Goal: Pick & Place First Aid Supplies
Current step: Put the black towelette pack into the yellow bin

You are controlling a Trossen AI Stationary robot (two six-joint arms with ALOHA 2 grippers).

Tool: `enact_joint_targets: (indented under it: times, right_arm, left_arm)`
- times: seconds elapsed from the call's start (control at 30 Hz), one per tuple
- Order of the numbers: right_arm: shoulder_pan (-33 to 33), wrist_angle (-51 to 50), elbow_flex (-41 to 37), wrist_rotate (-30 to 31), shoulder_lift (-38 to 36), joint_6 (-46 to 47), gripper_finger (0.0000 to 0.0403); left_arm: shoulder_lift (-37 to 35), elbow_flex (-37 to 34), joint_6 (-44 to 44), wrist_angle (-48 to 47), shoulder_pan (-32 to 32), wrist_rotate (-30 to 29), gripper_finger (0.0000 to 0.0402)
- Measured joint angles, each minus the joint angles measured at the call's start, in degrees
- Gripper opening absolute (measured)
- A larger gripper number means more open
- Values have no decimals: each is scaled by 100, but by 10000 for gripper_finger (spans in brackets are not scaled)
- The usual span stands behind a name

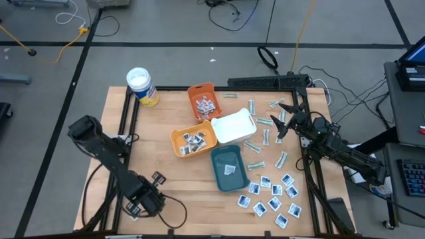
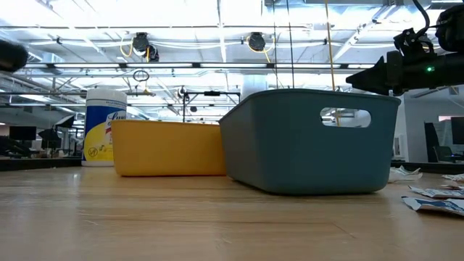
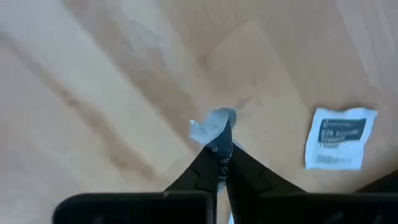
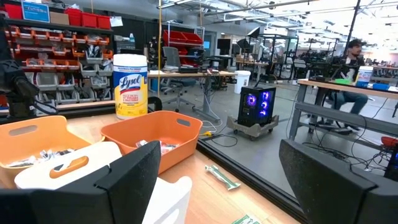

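In the left wrist view my left gripper (image 3: 219,142) is shut on a small, crumpled whitish packet (image 3: 210,126) above bare wood. A white sachet with dark print (image 3: 339,138) lies flat beside it. In the high view that arm (image 1: 143,199) stands at the table's near left, its fingers hidden under its own wrist. My right gripper (image 1: 284,123) (image 4: 217,158) waits level and wide open at the table's right side, facing the trays. Blue-printed sachets (image 1: 272,196) and pale strips (image 1: 265,143) lie scattered on the right half of the table. My left gripper pinches the packet between its two fingertips (image 3: 235,163), coming from above and pointing down. The packet's crumpled end (image 3: 205,129) sticks out past the tips and appears clear of the wood. The fingers hide the part of the packet between them.
Four trays stand mid-table: orange (image 1: 202,101), yellow-orange (image 1: 192,141), white (image 1: 234,126) and teal (image 1: 229,169); all but the white one show packets inside. A canister with a yellow label (image 1: 143,86) stands at the far left. Mostly bare wood lies around the left arm.
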Motion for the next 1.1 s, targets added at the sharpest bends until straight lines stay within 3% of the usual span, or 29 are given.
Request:
enact_joint_targets:
  times: [0.33, 0.5, 1.1]
  right_arm:
    - [-1, 0, 0, 0, 0, 1, 322]
    - [0, 0, 0, 0, 0, 1, 322]
    - [0, 0, 0, 0, 0, 2, 322]
  left_arm:
    - [-879, 192, -199, -644, 464, 368, 10]
    - [-1037, 194, -908, -652, 828, 504, 13]
    - [-1034, 194, -810, -663, 4408, 535, 9]
